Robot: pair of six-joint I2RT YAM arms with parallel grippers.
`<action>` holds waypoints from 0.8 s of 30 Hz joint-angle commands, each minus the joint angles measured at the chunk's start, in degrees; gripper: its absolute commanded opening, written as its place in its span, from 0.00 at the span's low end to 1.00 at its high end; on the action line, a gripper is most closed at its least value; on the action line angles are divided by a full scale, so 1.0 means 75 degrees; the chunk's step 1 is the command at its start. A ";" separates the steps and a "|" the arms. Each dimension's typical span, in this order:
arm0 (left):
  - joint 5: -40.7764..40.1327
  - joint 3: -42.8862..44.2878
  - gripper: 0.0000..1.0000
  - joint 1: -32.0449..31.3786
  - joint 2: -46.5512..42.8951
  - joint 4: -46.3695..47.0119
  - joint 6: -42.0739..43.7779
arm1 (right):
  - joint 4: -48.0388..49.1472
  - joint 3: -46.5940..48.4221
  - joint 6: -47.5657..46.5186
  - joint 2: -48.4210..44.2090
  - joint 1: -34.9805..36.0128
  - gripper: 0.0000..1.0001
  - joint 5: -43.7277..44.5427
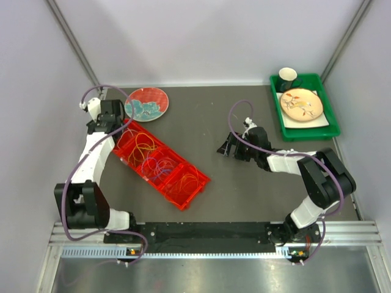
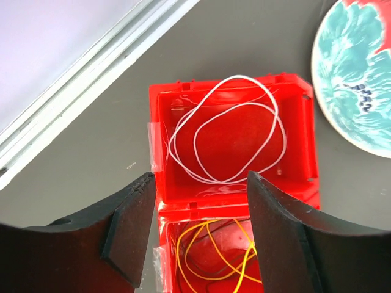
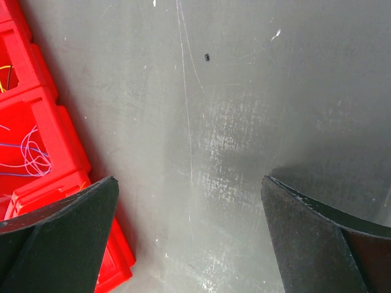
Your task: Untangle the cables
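A long red divided tray (image 1: pixel 197 190) lies slanted on the dark table and holds the cables. Its far end compartment has a white cable loop (image 2: pixel 238 77). The one beside it holds yellow cable (image 2: pixel 178 246) mixed with a dark strand. Pink, purple and blue loops (image 1: pixel 142 143) and orange ones (image 1: pixel 186 179) fill the other compartments. My left gripper (image 2: pixel 200 183) hangs open above the tray's far end (image 1: pixel 116 128), with nothing between its fingers. My right gripper (image 3: pixel 189 183) stands wide open over bare table, right of the tray (image 3: pixel 61 122), holding nothing (image 1: pixel 227 146).
A red and teal patterned plate (image 1: pixel 146 102) sits just beyond the tray's far end. At the back right, a green bin (image 1: pixel 333 125) holds a dark cup (image 1: pixel 288 75) and an orange plate (image 1: pixel 301 104). White walls close in the table on three sides.
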 commanded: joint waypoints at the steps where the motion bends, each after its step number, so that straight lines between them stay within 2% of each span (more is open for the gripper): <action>1: 0.0059 0.0034 0.65 0.0038 -0.0524 0.0043 0.0138 | 0.0112 0.0316 0.0008 0.0096 0.0002 0.99 -0.0077; 4: 0.0304 -0.0119 0.62 0.0038 -0.0630 -0.0293 -0.0001 | 0.0112 0.0316 0.0020 0.0096 -0.0009 0.99 -0.0100; 6: 0.0607 -0.0306 0.61 0.0027 -0.0747 -0.0448 -0.0516 | 0.0123 0.0316 0.0032 0.0096 -0.0010 0.99 -0.0112; 11: 0.1078 -0.1477 0.67 0.0026 -0.1473 -0.0659 -0.1173 | 0.0170 0.0269 0.0067 0.0096 -0.0068 0.99 -0.0171; 15: 0.1627 -0.2261 0.66 0.0026 -0.1930 -0.0800 -0.1338 | 0.0205 0.0257 0.0090 0.0108 -0.0080 0.99 -0.0194; 17: 0.2108 -0.2753 0.63 -0.0008 -0.2117 -0.0695 -0.1466 | 0.0182 0.0269 0.0102 0.0131 -0.0092 0.99 -0.0206; 20: 0.2098 -0.3072 0.61 -0.0032 -0.2154 -0.0601 -0.1444 | 0.0194 0.0257 0.0114 0.0108 -0.0103 0.99 -0.0229; 24: 0.2133 -0.3213 0.48 -0.0020 -0.2060 -0.0449 -0.1315 | 0.0217 0.0234 0.0125 0.0096 -0.0104 0.99 -0.0241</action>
